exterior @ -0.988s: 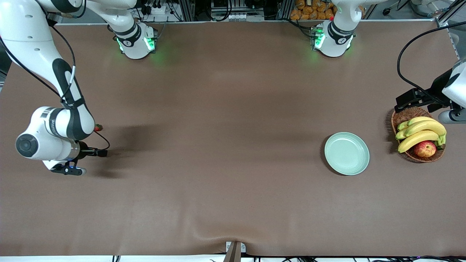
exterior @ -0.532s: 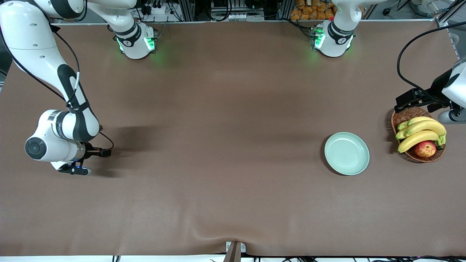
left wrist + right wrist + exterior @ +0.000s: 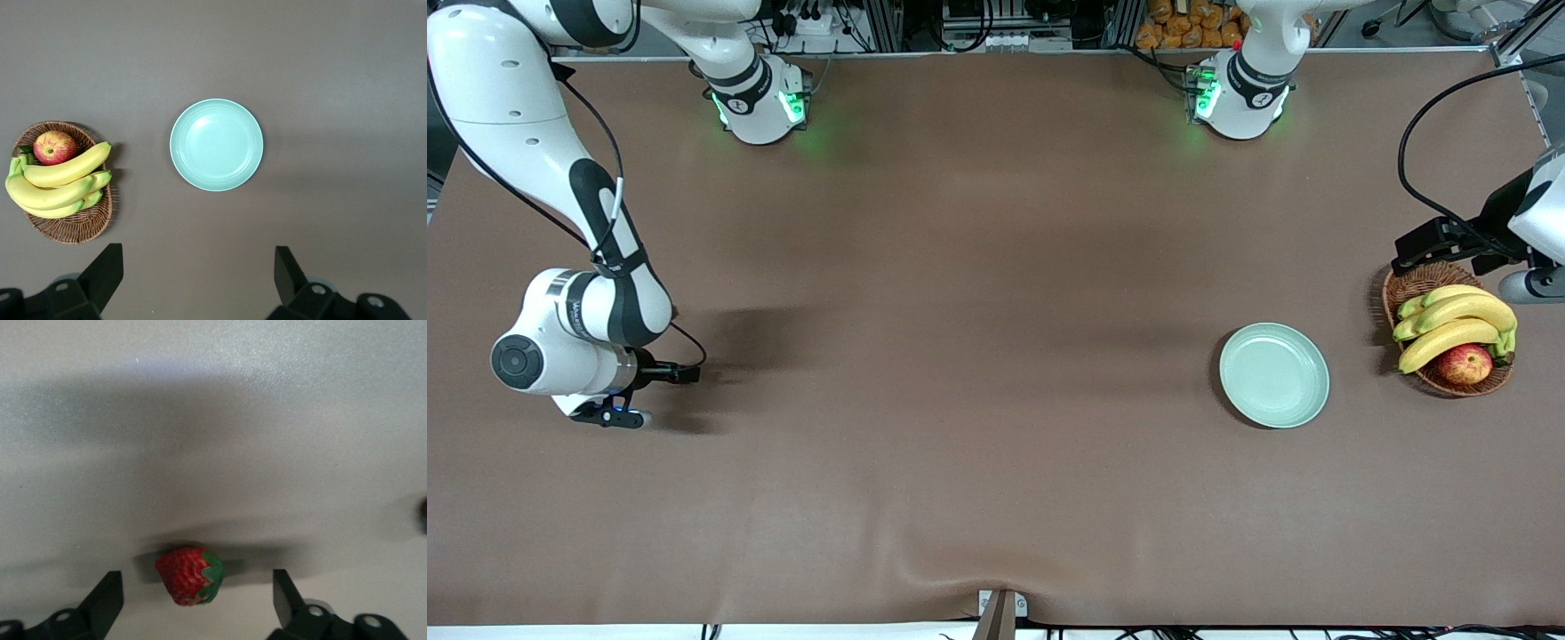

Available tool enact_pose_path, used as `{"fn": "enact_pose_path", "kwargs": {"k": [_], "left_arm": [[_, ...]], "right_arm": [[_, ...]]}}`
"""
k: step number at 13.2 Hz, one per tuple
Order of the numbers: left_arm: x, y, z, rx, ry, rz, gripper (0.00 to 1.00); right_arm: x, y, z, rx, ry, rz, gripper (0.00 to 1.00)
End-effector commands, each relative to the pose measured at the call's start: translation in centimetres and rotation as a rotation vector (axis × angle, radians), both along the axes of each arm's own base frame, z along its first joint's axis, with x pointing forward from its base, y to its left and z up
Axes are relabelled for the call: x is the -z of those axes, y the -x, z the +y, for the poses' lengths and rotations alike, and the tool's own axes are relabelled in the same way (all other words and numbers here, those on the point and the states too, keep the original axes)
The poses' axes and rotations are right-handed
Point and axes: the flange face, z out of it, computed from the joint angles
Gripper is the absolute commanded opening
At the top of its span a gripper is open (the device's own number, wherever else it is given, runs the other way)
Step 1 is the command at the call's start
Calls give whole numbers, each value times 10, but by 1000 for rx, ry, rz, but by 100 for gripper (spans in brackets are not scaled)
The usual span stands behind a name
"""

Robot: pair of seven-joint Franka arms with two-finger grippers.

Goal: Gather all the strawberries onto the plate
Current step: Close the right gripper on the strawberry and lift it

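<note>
While the left gripper (image 3: 197, 283) waits fingers apart, right gripper (image 3: 197, 600) fingers wide, straddling a strawberry (image 3: 190, 575), untouched.

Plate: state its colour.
Pale mint green, plain and glossy; the plate shows best in the left wrist view.

I count one strawberry (image 3: 189, 576) in view, on the cloth under the right wrist camera, and one mint plate (image 3: 1274, 374) with nothing on it. One wicker basket (image 3: 1446, 327) holds one apple (image 3: 1464, 364) and a bunch of bananas (image 3: 1454, 325), four as far as I can tell. Two arms, two grippers: left gripper (image 3: 198, 273), right gripper (image 3: 198, 597).
</note>
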Motion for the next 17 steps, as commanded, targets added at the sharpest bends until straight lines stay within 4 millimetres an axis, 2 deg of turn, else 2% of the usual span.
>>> {"fn": "enact_pose_path", "kwargs": {"k": [1,2,3,7,10,11,13,15,17], "left_arm": [[-1,1,3,1,-23,3,100],[-1,1,4,-1,-24,3,100],[-1,1,5,-2,-24,3,100],[-2,1,3,1,-25,1,100],[-1,1,-2,10,-25,3,100],[1,1,-2,9,-24,6,100],[1,1,-2,10,-24,7,100],[2,-1,-7,16,-23,7,100],[2,-1,-8,19,-22,7,100]], "right_arm": [[7,1,2,7,-5,-5,43],[7,1,2,7,-6,-3,13],[8,1,3,6,-6,0,0],[1,-1,6,1,-7,-5,0],[-34,-10,13,-12,-6,-54,0],[-50,-14,24,-33,-5,-80,0],[-82,-24,60,-93,-5,-133,0],[-109,-33,115,-176,-10,-180,0],[-120,-37,178,-265,-19,-210,0]]}}
